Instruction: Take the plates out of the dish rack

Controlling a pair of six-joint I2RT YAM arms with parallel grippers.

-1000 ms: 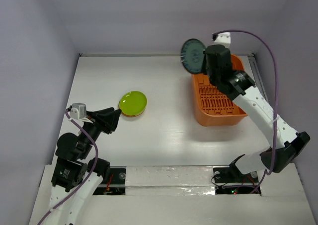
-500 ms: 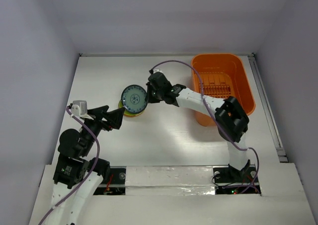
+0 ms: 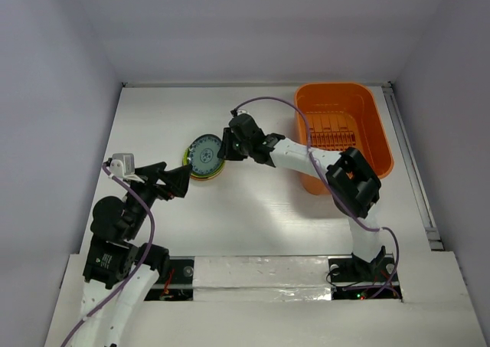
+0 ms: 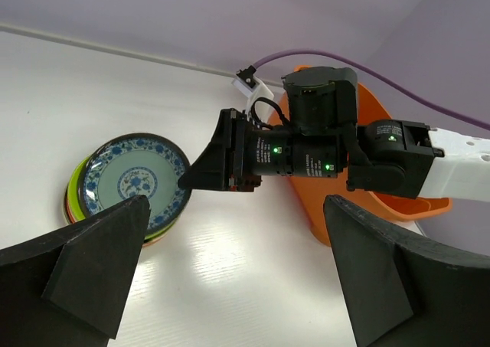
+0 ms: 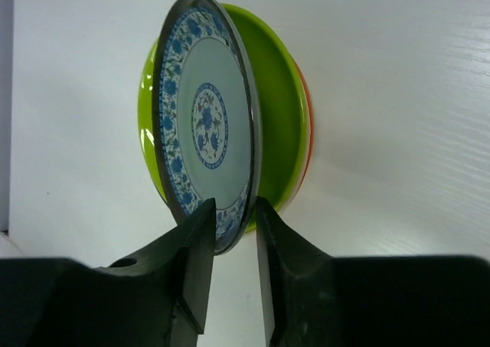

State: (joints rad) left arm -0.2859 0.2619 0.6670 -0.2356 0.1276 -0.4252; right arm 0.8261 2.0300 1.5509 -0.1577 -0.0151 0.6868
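A dark teal patterned plate (image 3: 204, 154) (image 4: 134, 182) (image 5: 203, 125) leans tilted on a stack topped by a yellow-green plate (image 5: 279, 117), with a red-orange rim (image 5: 306, 144) underneath. My right gripper (image 3: 223, 146) (image 5: 233, 205) straddles the teal plate's near rim, its jaws slightly parted with a small gap beside the rim. The left gripper (image 3: 178, 180) (image 4: 237, 201) stands wide open and holds nothing, a little short of the stack on its near left. At the back right is the orange dish rack (image 3: 344, 94) (image 4: 337, 224), its ribbed floor showing.
The right arm (image 3: 306, 157) stretches from the rack's front across to the stack. A purple cable (image 3: 268, 102) arcs above it. Walls close the table at the back and on both sides.
The right arm carried the teal plate from above the rack to the stack and lowered it there. Its jaws have begun parting. The left gripper stayed wide open.
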